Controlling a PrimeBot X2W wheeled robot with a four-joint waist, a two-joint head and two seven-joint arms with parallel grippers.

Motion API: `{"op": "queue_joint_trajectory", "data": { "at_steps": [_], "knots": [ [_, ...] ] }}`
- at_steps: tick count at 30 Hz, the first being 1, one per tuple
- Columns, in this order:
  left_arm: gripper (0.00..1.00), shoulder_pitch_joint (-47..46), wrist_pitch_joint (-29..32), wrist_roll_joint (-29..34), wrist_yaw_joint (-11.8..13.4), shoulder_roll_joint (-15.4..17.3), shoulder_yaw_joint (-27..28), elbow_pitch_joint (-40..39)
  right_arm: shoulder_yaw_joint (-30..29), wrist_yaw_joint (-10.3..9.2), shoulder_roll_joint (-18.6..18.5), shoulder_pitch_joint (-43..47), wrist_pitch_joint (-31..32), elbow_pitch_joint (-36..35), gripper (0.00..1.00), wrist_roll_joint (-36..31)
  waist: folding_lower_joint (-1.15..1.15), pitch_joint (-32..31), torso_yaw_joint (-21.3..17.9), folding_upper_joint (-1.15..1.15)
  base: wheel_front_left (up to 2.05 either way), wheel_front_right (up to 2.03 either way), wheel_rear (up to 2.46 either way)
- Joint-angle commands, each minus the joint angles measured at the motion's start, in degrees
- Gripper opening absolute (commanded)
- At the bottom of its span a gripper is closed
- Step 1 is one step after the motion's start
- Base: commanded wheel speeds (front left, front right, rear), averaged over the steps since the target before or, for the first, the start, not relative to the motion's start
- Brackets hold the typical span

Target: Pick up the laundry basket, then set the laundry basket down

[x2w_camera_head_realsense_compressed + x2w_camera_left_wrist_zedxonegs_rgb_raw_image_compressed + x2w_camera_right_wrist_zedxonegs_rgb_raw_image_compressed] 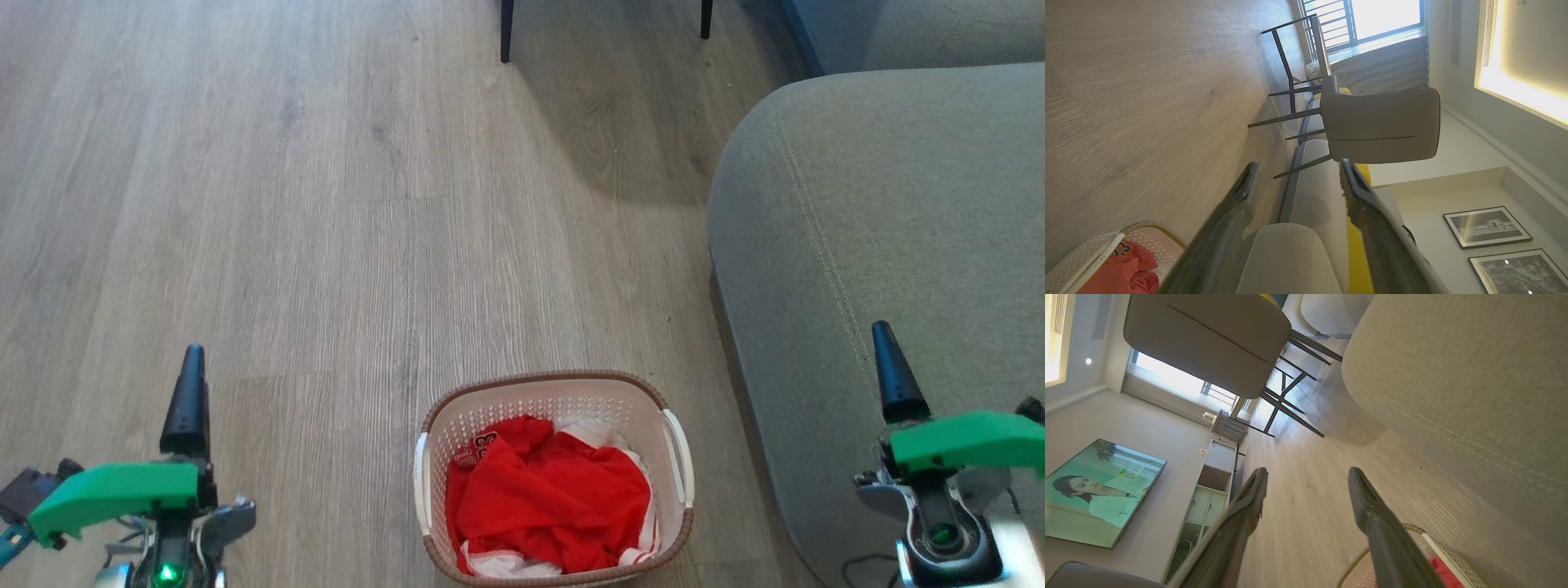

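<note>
Closest to the robot, at the bottom middle of the head view, the laundry basket stands upright on the wood-look floor. It is a small pinkish-beige plastic basket, rectangular with rounded corners. Its walls are pierced with rows of small holes, and a brown woven-look rim runs around the top. A white handle curves along its left side and a second handle along its right. Inside lies crumpled red clothing with white trim showing at the edges and a small printed patch near the back left corner. The cloth fills the bottom and stays below the rim.

The left gripper hangs to the basket's left, its two dark fingers spread wide apart with nothing between them. The right gripper hangs to the basket's right, in front of the sofa's arm, equally wide open and empty. Both are well apart from the basket and touch nothing.

Just beside the basket on the right rises the grey fabric sofa with a pale stitched seam. Farther off across the bare floor stand the thin dark legs of a chair.
</note>
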Motion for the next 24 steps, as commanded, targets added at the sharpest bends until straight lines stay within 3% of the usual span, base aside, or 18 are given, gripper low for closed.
{"op": "queue_joint_trajectory", "data": {
  "at_steps": [1,8,24],
  "knots": [
    [1.0,-3.55,-0.57,1.57,-0.15,0.5,1.58,-2.87,0.75,0.15,-0.44,-3.64,-0.86,-2.97,1.0,-2.56,0.0,0.04,0.04,0.0,0.0,0.0,0.0],
    [1.0,-4.38,-1.75,7.55,0.69,0.52,2.02,-5.84,2.87,0.18,-0.48,-5.24,-2.04,-6.24,1.0,-11.84,0.0,0.32,0.21,0.0,0.0,0.0,0.0],
    [1.0,-5.71,-4.44,29.66,11.2,0.57,-7.47,-15.5,9.23,0.23,-2.18,-8.44,-4.71,-11.76,1.0,-31.99,-0.01,1.06,0.59,0.0,0.0,0.0,0.0]
  ]
}}
